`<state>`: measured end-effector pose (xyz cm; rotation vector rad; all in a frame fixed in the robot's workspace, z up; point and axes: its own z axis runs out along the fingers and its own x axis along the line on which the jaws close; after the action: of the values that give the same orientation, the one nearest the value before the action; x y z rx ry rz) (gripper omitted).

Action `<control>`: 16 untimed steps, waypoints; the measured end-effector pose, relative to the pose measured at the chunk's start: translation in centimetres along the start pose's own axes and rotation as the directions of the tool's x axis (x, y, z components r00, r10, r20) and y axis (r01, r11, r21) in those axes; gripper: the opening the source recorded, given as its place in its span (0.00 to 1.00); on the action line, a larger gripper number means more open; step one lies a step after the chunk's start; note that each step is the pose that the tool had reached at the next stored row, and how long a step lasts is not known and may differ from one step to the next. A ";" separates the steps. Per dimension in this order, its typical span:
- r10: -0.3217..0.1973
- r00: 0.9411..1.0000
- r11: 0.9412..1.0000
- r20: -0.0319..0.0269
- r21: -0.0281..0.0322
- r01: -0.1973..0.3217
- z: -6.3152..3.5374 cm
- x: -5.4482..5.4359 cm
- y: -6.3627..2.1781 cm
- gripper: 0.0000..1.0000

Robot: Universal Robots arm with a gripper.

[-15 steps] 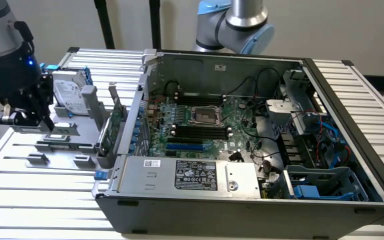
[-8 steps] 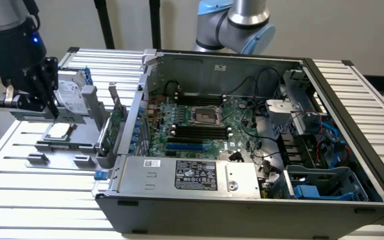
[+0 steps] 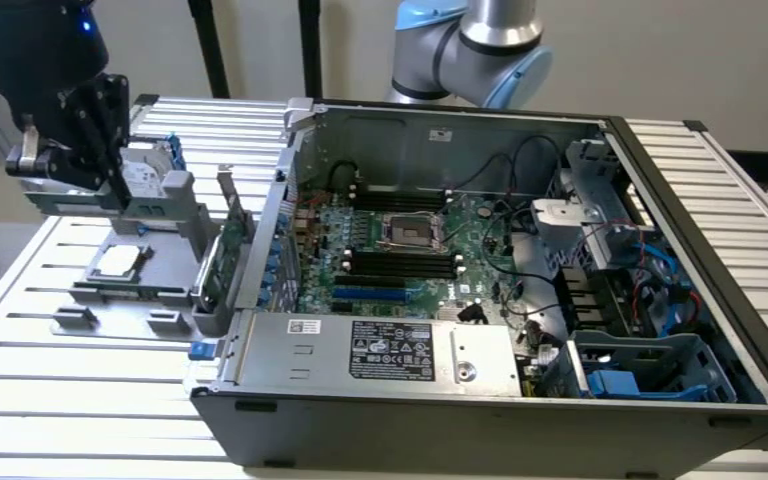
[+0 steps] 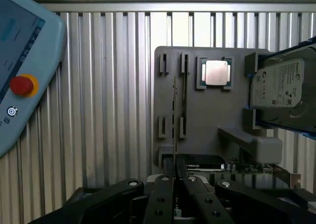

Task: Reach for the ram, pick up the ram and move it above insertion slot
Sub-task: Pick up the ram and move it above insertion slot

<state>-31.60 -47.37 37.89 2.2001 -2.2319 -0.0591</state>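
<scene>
The gripper (image 3: 71,150) is hovering over the grey holder (image 3: 117,290) at the exterior view's left, outside the open computer case (image 3: 491,400). In the wrist view the fingers (image 4: 163,199) are sitting close together, nearly closed, with only a thin gap between them. They are holding the ram (image 4: 174,103), which is showing edge-on as a thin dark strip raised above the holder (image 4: 207,135). The ram is being gripped in the fingertips, clear of the holder.

Other parts are resting on the same holder. The CPU (image 4: 216,73) is lying flat in its square pocket, and the hard drive (image 4: 279,88) is standing tilted in its blue frame. A teach pendant (image 4: 22,71) with a red stop button is lying on the slatted table (image 4: 108,110).

Judged progress: the reach, grasp and lift are done, but moving the ram above the slot is outstanding. The black memory slots (image 3: 404,262) on the motherboard (image 3: 398,250) are sitting well apart from the gripper, so the transfer is not yet finished.
</scene>
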 end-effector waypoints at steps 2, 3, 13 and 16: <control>-0.003 1.000 1.000 0.002 -0.002 0.003 -0.73 0.0 -0.71 0.13; -0.004 1.000 1.000 0.002 -0.002 0.004 -1.03 0.0 -1.08 0.13; -0.013 1.000 1.000 0.007 -0.009 0.013 -3.24 -0.1 -4.94 0.13; -0.016 1.000 1.000 0.008 -0.010 0.016 -3.70 -0.2 -6.11 0.13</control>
<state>-25.38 -47.37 41.39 2.2167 -2.2126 -0.0787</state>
